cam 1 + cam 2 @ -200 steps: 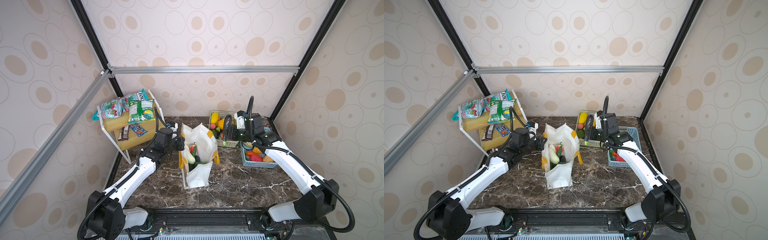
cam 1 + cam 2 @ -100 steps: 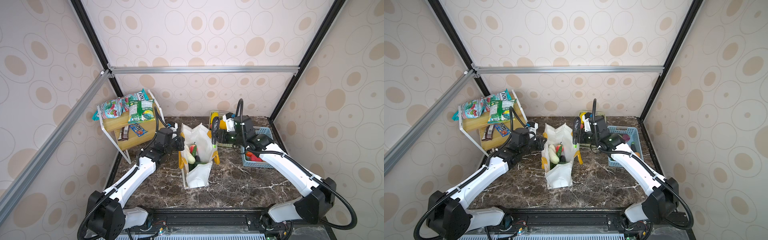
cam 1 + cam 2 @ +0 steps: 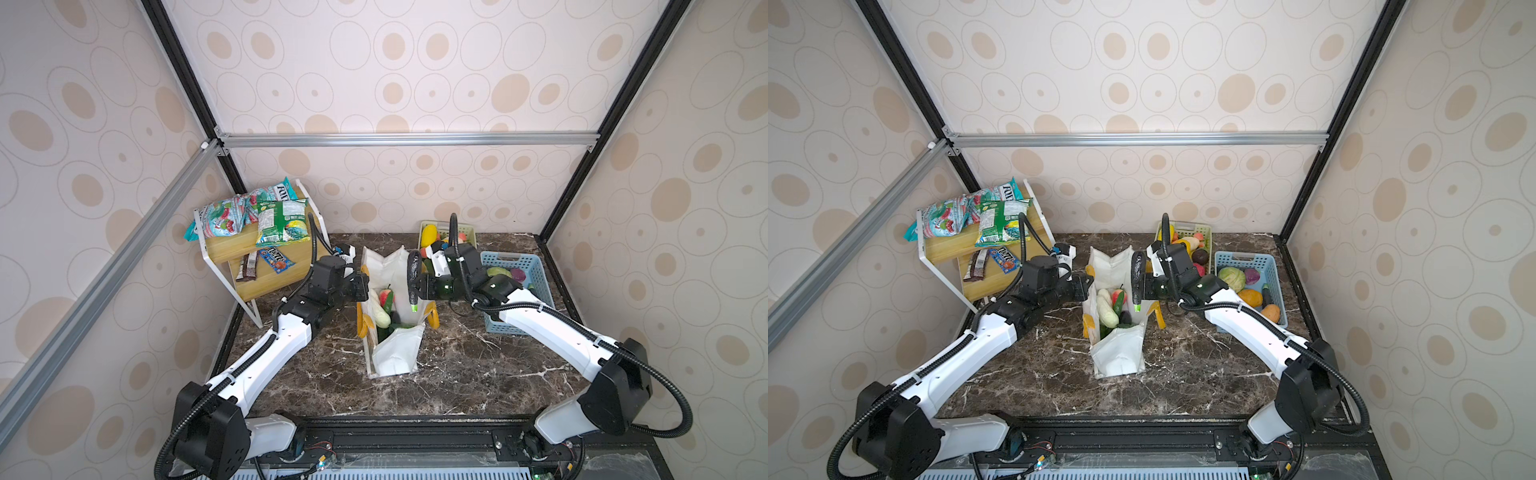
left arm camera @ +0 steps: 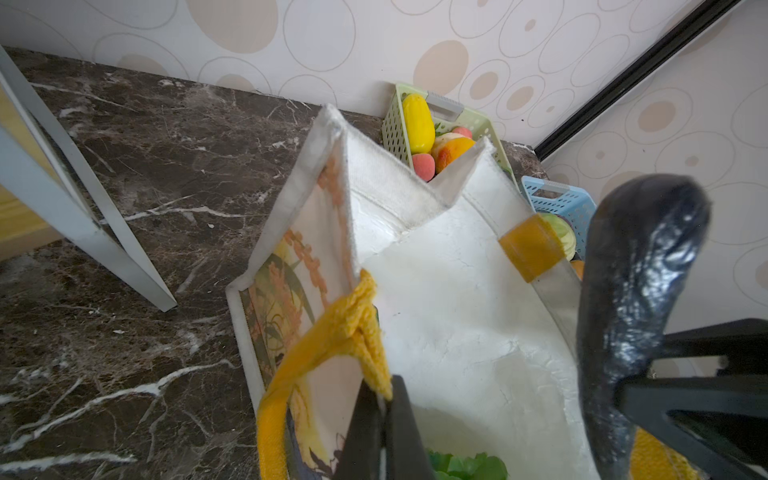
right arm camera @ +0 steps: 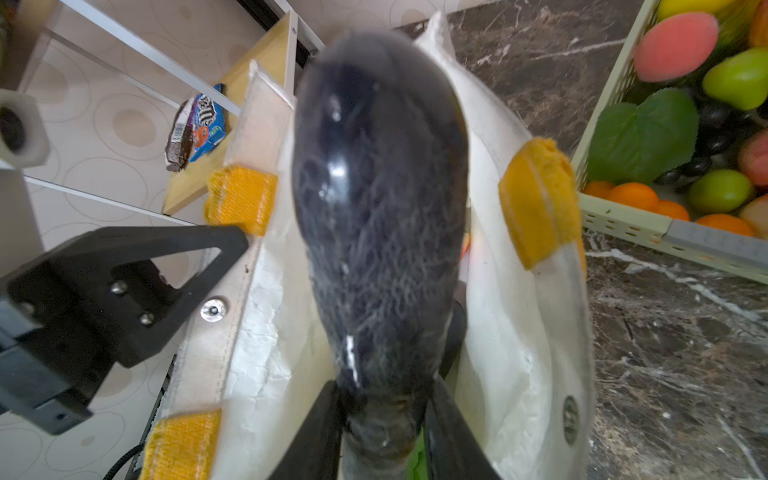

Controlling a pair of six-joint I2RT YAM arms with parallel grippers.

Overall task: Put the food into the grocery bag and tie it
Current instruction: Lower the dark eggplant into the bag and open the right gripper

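Although the left gripper [image 3: 363, 287] is largely masked by its own wrist in both top views, the left wrist view shows its jaws closed tight on the yellow woven handle [image 4: 345, 328] at the left rim of the grocery bag [image 3: 395, 353]. The bag stands open at table centre. Its lower contents are hidden; only a pale cucumber [image 3: 381, 313], a red fruit, a green cucumber, a dark vegetable and some leafy green show at the mouth. Right of these, the right gripper [image 3: 420, 291] is clamped partway closed on the stem end of the dark eggplant [image 3: 412, 276], held fat end up at the right side of the bag's mouth. In the right wrist view the eggplant blocks most of the bag's interior.

Surface: dark brown marble-pattern table [image 3: 457, 374], enclosed by walls papered with beige ovals, with black and aluminium framing.

Far left, a white-framed wooden rack [image 3: 270, 286] carries crinkly packets [image 3: 278, 220]. Far right, a slotted green basket [image 3: 465, 227] and blue basket [image 3: 515, 261] hold glossy fruit, partly blocked by the right arm
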